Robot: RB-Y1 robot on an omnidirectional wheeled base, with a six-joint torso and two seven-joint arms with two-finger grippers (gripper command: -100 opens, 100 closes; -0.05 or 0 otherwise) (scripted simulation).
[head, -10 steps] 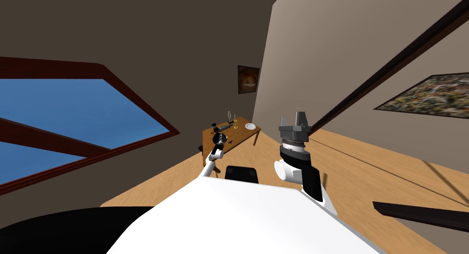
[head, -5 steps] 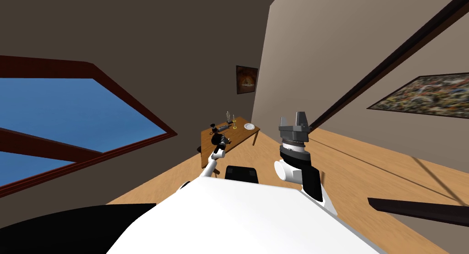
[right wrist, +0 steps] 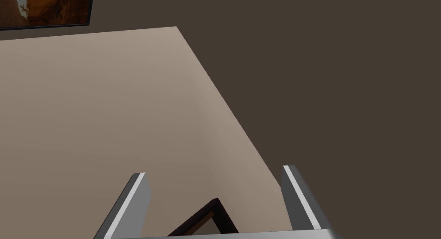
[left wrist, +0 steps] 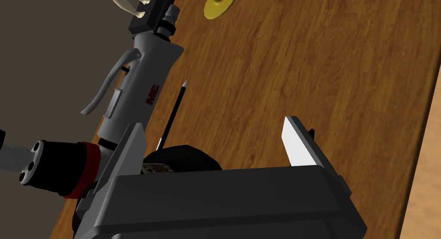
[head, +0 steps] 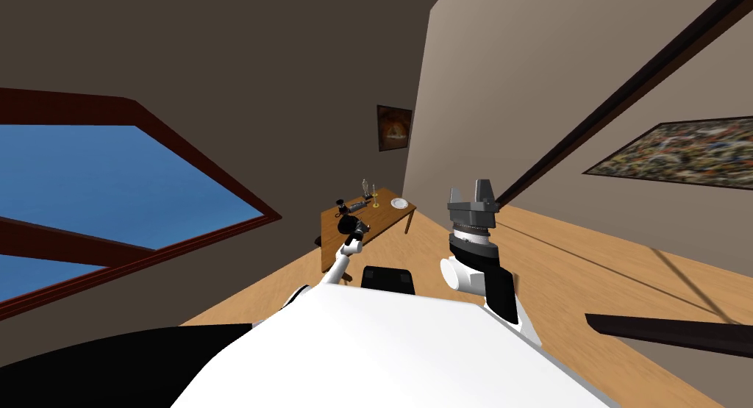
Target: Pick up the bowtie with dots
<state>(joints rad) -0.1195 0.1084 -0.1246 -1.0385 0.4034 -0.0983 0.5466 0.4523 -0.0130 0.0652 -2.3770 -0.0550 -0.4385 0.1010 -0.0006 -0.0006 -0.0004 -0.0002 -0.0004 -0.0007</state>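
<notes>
In the left wrist view a black rounded thing with a speckled brown patch, which I take for the dotted bowtie [left wrist: 185, 156], lies on the brown wooden table [left wrist: 301, 68]. My left gripper [left wrist: 211, 146] is open above it, and the thing sits low between the fingers, nearer one finger [left wrist: 129, 150], half hidden by the gripper's body. In the head view the left arm reaches out over the table [head: 382, 218], with the left gripper [head: 347, 224] above its near part. My right gripper [head: 479, 192] is raised beside my chest, open and empty [right wrist: 215, 202].
A grey power tool [left wrist: 138, 85] with a black and red end lies close beside the gripper, and a thin black pen [left wrist: 172, 116] lies between it and the bowtie. A yellow round foot [left wrist: 220, 1] stands farther along. A white plate [head: 399, 203] sits at the table's far end.
The whole head view has slid a little, so I have turned slightly. The left arm stays over the table with its fingers open.
</notes>
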